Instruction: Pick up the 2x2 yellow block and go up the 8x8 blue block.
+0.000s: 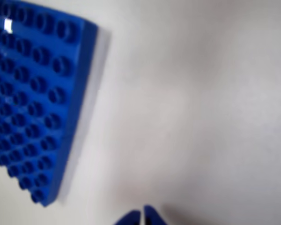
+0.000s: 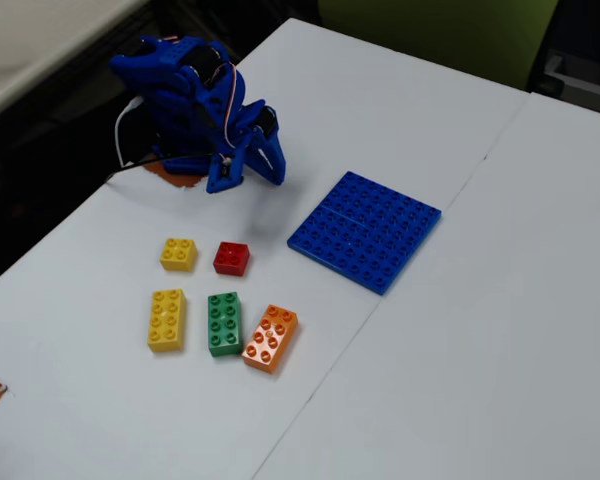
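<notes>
Nothing is held yet; the pick is not started. The gripper (image 2: 248, 172), upper left of the fixed view, looks pressed together. The small yellow brick (image 2: 178, 254) sits left-centre beside the red brick (image 2: 231, 258); the blue plate (image 2: 365, 230) at centre. A reach down-left and spread fingers are called for.

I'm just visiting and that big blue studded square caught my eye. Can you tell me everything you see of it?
The large flat square blue plastic baseplate lies flat on the white table, covered in an even grid of round studs. In the fixed view a faint seam runs across its middle. It looks glossy, and the wrist view shows a light glint on it. Nothing rests on it; the bricks and the arm stay apart from it.
</notes>
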`<state>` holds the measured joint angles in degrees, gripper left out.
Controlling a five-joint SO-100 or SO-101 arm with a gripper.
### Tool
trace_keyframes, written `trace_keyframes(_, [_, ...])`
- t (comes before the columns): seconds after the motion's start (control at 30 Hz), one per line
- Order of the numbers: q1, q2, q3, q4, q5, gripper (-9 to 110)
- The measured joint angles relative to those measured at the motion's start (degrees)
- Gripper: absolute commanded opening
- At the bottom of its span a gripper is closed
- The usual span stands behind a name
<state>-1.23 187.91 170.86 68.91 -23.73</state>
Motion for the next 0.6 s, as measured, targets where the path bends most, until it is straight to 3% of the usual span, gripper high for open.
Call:
trace_keyframes(0.13, [0.0, 0.0, -3.43, -0.18, -17.93, 0])
trace_keyframes(0.33, [0.0, 0.0, -6.59, 5.01, -52.56, 0])
trace_keyframes(0.6, [2.99, -2.37, -13.1, 6.15, -68.03, 3])
